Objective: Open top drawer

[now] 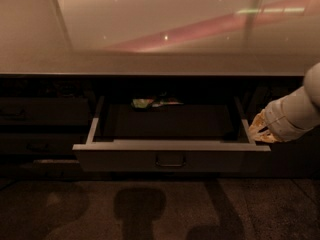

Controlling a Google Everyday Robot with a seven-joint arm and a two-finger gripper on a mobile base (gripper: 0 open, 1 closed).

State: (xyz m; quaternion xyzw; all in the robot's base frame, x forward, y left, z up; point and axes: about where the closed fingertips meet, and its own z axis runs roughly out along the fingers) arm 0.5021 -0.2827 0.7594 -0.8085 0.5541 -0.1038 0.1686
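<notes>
From my seat, the top drawer (125,159) stands pulled well out of the cabinet, in the middle of the view below the counter (160,59). Its flat dark front faces me, with the loop handle (170,160) centred on it. I can see down into the drawer: the inner floor (170,123) is mostly bare, and a small heap of packets (154,103), greenish and pale, lies at the very back, slightly left of centre. The pale side rails (92,130) run back from the front on both sides.

The gripper (259,129) sits at the right end of the drawer, just beside the front right corner and level with the top edge of the right side wall. It looks close enough to touch that corner, but I cannot say whether there is contact. It is well apart from the handle and holds nothing that I can make out; whether it is wide or narrow I cannot tell from this angle. The pale arm (295,113) reaches in from the right edge, sloping down to the left towards the drawer.

To the left of the open drawer are narrower dark drawers (40,114), all closed but the lowest, which stands slightly open. The floor (75,209) in front carries several dark shadows (139,204).
</notes>
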